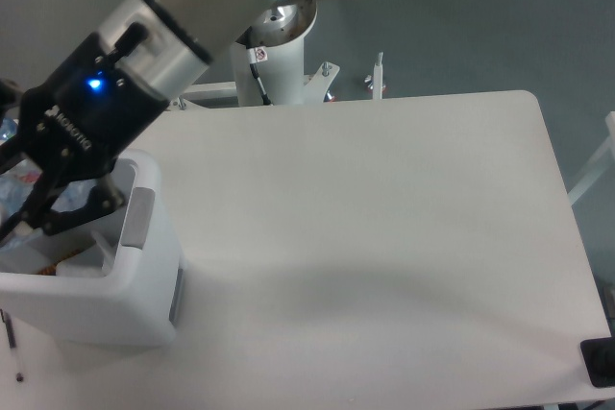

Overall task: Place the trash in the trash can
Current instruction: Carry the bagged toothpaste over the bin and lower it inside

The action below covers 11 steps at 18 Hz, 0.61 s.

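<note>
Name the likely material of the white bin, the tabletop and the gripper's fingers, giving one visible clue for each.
Trash can: probably moulded plastic; smooth rounded rim, faint sheen.
Table: matte white, perhaps laminate; flat and unreflective.
Gripper fingers: black, rigid linkages, likely metal or hard plastic; unclear which.

tool (34,201) fills bin (144,266) mouth, tabletop (384,237) to its right open

Clear bottle (21,182) held above white trash can (144,276).

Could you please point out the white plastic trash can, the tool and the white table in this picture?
White rectangular plastic trash can (144,280): fixed camera, right outer wall.
Black two-finger tool (38,204): fixed camera, between its fingers, over the can.
White table (384,237): fixed camera, bare top.
</note>
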Available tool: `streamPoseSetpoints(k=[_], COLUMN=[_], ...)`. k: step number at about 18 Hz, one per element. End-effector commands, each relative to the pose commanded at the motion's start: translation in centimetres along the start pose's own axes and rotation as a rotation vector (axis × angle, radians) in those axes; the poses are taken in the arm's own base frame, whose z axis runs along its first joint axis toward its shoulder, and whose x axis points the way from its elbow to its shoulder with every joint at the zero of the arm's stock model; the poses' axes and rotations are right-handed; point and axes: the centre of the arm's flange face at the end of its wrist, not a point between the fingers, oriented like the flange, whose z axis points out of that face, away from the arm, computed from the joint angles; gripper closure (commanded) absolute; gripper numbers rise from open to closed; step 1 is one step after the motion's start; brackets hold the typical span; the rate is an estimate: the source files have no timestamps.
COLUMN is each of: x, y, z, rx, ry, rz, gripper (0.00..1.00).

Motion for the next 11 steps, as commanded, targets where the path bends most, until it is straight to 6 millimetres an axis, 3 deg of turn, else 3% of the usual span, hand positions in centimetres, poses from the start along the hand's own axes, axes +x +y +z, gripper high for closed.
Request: streamPoseSetpoints(k=[3,9,11], x=[-0.1,-0.7,-0.7], y=[0.8,3.0,3.1], z=[2.1,3.3,3.4], rx=[-0.020,-0.051,-0.053], ry=[-0.027,-0.013,-0.012], rz=[0.026,0.102,0.103], gripper=[0.75,0.65,0.57])
